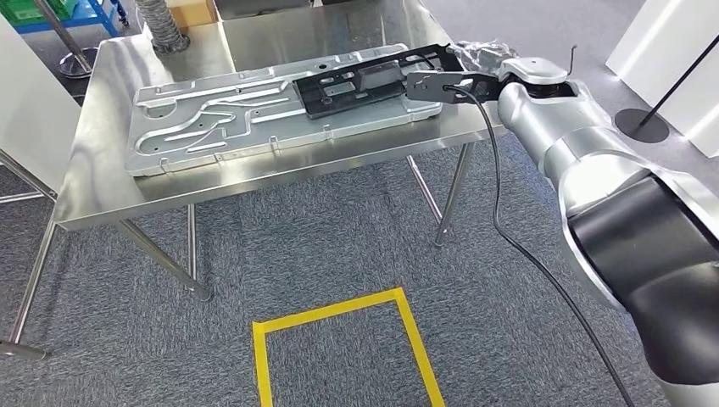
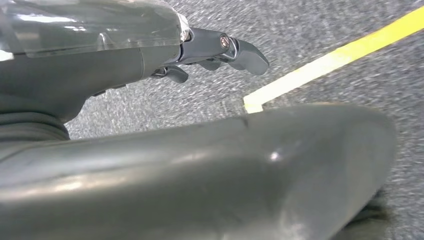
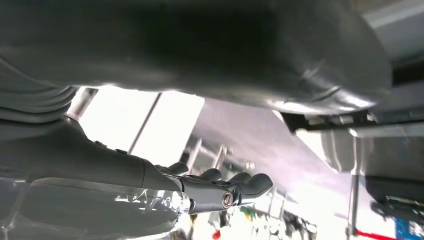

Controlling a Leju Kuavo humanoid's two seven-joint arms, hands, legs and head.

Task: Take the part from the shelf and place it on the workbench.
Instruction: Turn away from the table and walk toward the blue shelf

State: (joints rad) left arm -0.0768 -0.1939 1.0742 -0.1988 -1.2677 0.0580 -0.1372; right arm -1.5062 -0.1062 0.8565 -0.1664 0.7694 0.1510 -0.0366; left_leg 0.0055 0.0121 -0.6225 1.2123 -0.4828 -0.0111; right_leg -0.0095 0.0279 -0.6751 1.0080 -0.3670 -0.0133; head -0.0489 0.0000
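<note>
Head view: black part (image 1: 365, 82) lies on the silver panel (image 1: 212, 119) near the workbench's (image 1: 110, 195) right edge, the right hand (image 1: 475, 64) at its end; grip unclear.

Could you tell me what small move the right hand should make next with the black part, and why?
Probably release and draw the right hand back. The black part already appears to lie across the large silver panel on the steel workbench, with the hand at its end. Whether the fingers actually grip it cannot be told, so the release should be gentle.
</note>
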